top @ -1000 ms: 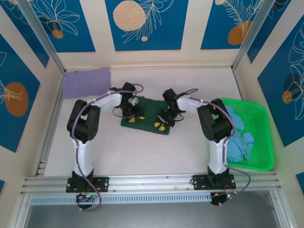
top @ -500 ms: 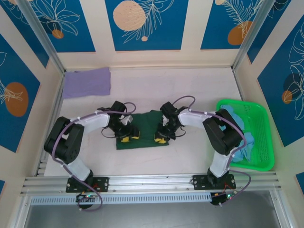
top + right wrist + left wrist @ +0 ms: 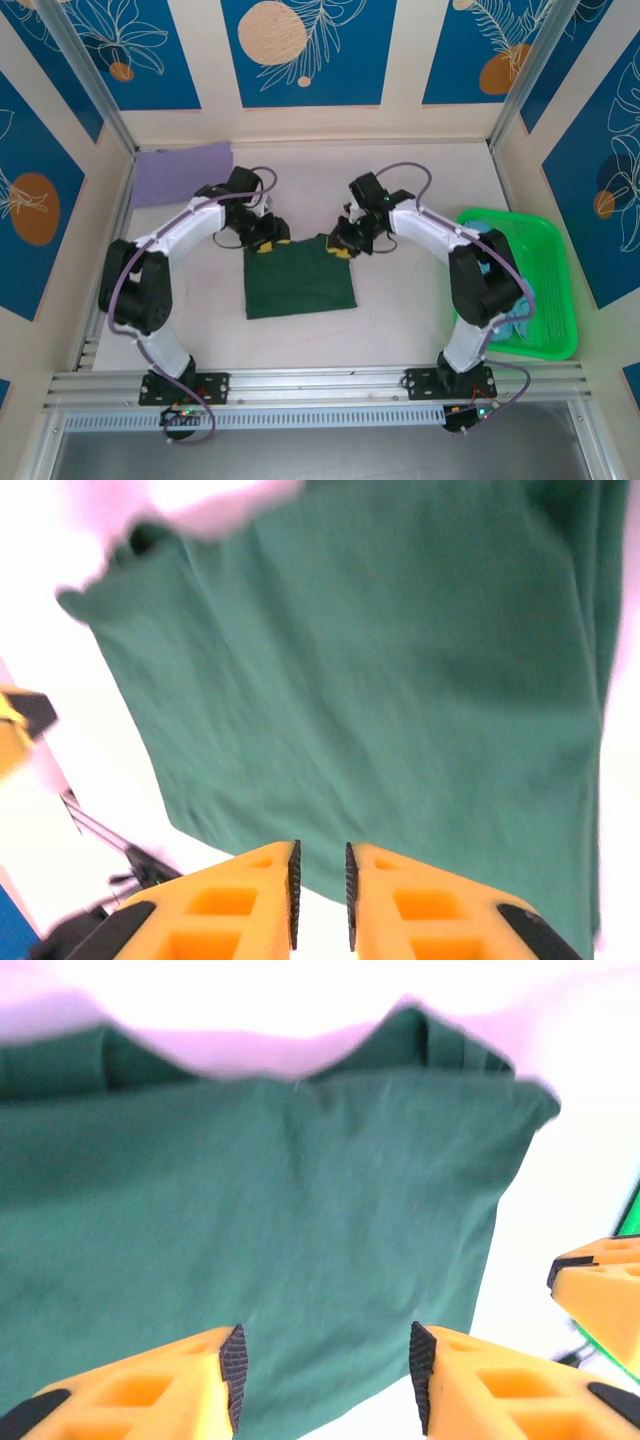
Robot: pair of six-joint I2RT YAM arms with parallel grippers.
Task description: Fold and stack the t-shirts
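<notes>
Dark green t-shirt: laid flat as a folded rectangle on the tabletop, about midway between its left and right edges.
Lavender t-shirt: folded, at the far left corner of the tabletop.
Light blue t-shirts: heaped in the green basket by the right edge.
Left gripper: fingers held well apart with nothing between them, poised at the far left corner of the dark green t-shirt.
Right gripper: fingers drawn almost together with 1 thin slit left. No cloth is seen bunched in it. It is poised at the far right corner of the same shirt.
Handling: the cloth is judged light, soft and limp, not fragile. It would sag from any hold, and its layers could slide over each other.
Where to take hold: the 2 corners of 1 edge are best pinched together, all layers caught, so that the fold is kept square when it is lifted toward the lavender t-shirt.
Top view: the whole layout is read here, namely both arms, the 3 lots of shirts and the basket.
Wrist views: the gaps between the fingers and the doubled, tucked layers along the shirt's edge are read here. From above these are too small to tell.
</notes>
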